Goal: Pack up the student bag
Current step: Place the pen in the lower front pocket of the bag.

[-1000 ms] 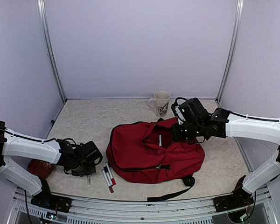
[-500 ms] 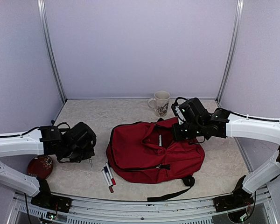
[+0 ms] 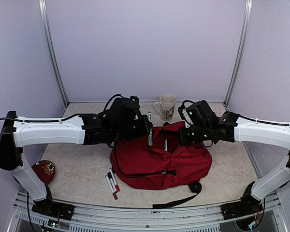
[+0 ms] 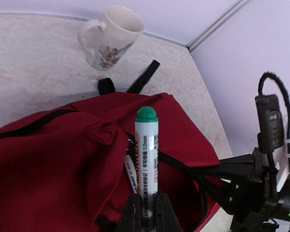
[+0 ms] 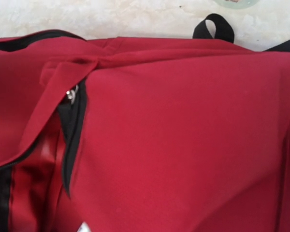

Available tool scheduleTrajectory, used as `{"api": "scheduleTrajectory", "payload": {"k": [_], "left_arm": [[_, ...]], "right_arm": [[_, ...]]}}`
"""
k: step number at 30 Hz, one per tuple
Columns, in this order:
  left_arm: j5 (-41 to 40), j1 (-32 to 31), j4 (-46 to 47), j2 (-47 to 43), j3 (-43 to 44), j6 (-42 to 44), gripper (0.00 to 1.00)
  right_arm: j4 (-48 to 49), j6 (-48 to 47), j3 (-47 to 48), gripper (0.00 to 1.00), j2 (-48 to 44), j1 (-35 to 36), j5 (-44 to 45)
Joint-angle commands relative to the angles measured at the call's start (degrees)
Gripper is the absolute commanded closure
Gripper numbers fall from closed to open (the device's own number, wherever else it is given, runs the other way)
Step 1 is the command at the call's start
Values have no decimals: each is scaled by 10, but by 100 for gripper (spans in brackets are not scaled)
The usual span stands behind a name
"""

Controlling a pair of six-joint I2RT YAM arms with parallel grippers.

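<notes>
Here, student bag directly below left claw gripping green-capped marker.

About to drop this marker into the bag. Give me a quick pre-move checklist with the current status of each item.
1. Left gripper shut on green-capped marker: ok.
2. Marker above student bag: ok.
3. Zipper opening gaping: ok, but narrow.
4. Right gripper pinching bag fabric: cannot tell; it is shut at the bag's edge.
5. Mug clear of both arms: ok.
</notes>
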Motion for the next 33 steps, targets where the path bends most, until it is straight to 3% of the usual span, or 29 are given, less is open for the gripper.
{"api": "scheduleTrajectory", "payload": {"k": [1,5,12,33], "left_arm": [[74,-5,89,88,60,25,100],[119,-13,95,163,93,-1,100],[149,-25,109,216,94,-48,100],[116,-66,84,169,14,-84,100]], "right_arm": [[27,8,-5,100,-16,-9,1],[30,6,-5,100,-15,-11,1],[29,2,-7,100,-14,-14,0],[12,7,-5,100,-25,-29,11]]}}
